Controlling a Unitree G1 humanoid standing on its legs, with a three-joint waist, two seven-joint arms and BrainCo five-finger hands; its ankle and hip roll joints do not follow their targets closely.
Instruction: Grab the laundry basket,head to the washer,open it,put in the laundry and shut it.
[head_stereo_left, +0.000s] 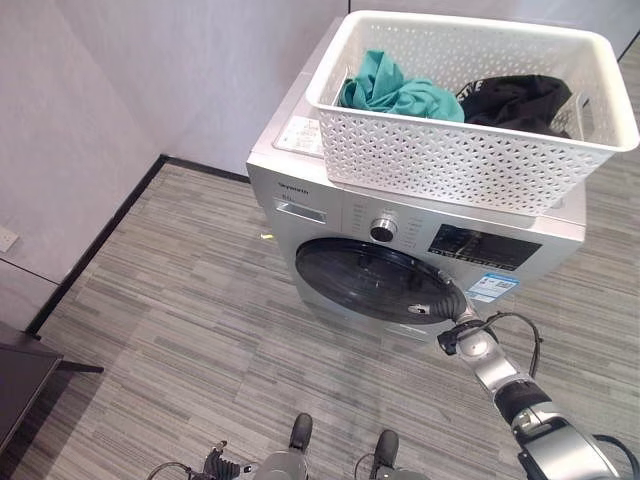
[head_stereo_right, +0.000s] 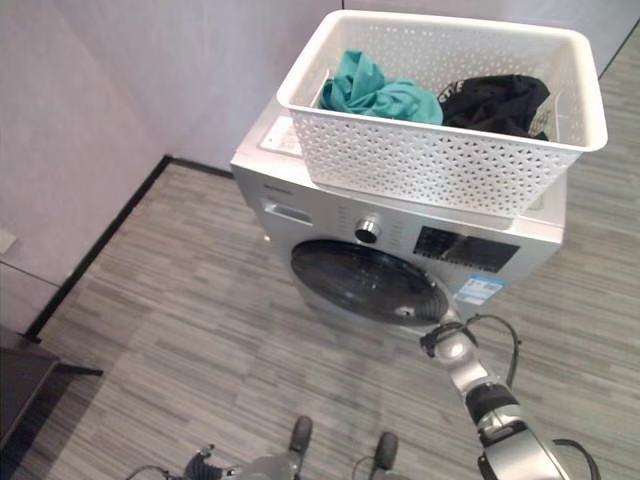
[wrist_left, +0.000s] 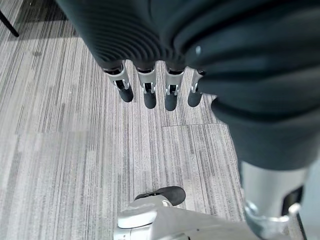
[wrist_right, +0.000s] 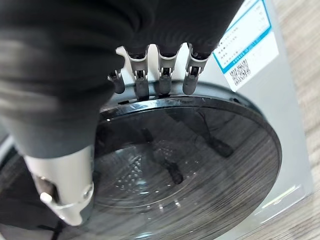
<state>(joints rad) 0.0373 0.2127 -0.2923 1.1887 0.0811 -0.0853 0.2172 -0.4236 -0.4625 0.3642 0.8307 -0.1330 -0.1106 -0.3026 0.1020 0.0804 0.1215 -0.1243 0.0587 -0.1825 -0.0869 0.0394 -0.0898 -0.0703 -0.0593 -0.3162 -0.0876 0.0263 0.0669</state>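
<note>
A silver front-loading washer (head_stereo_left: 330, 215) stands against the wall, its dark round door (head_stereo_left: 370, 280) looking closed. On its top sits a white perforated laundry basket (head_stereo_left: 450, 160) holding a teal garment (head_stereo_left: 395, 90) and a black garment (head_stereo_left: 515, 100). My right hand (head_stereo_left: 462, 335) reaches to the door's right edge. In the right wrist view its fingers (wrist_right: 162, 75) are nearly straight, their tips resting on the door's rim (wrist_right: 210, 102), and the thumb stays apart. My left hand (wrist_left: 145, 85) hangs over the floor with relaxed fingers, holding nothing.
A control knob (head_stereo_left: 383, 230) and a dark display panel (head_stereo_left: 470, 247) sit above the door. Pale walls with a black baseboard (head_stereo_left: 100, 245) run to the left and behind the washer. A dark piece of furniture (head_stereo_left: 20, 375) stands at the lower left on the grey plank floor (head_stereo_left: 190, 340).
</note>
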